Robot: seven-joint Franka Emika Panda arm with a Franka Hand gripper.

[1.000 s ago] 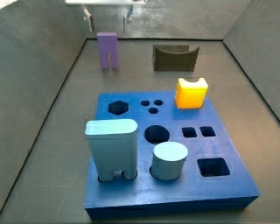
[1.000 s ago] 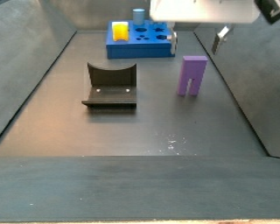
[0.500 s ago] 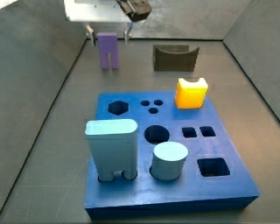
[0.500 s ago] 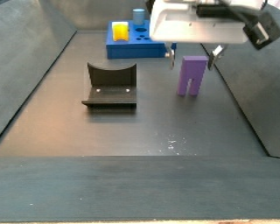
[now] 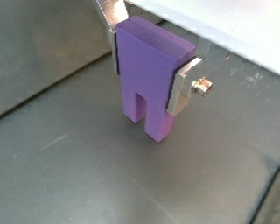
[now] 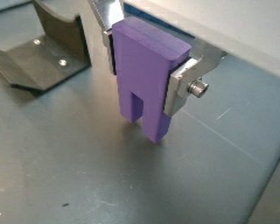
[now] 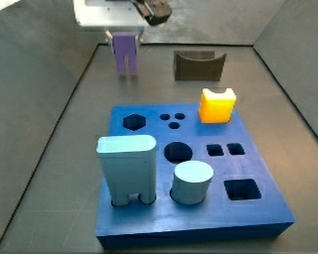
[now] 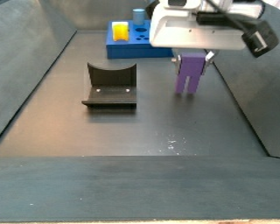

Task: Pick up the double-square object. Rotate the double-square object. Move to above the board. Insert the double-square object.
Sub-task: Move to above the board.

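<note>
The double-square object (image 5: 149, 52) is a tall purple block with two legs, held just above the dark floor; it shows in both wrist views (image 6: 143, 101) and both side views (image 7: 123, 62) (image 8: 189, 80). My gripper (image 5: 150, 80) (image 6: 145, 77) has come down over it, and its silver fingers (image 6: 181, 83) press on both flanks. In the side views the gripper (image 7: 122, 38) (image 8: 192, 57) sits on the block's upper part. The blue board (image 7: 254, 213) (image 8: 143, 50) has a pair of square holes (image 7: 225, 151).
The fixture (image 7: 197, 65) (image 8: 109, 85) (image 6: 43, 52) stands on the floor beside the purple block. On the board stand a yellow piece (image 7: 218, 104) (image 8: 122, 33), a pale teal block (image 7: 126, 169) and a pale cylinder (image 7: 193, 182). Grey walls enclose the floor.
My gripper came down from above onto the purple block and its fingers closed on its sides. The block shifted slightly. Nothing else moved.
</note>
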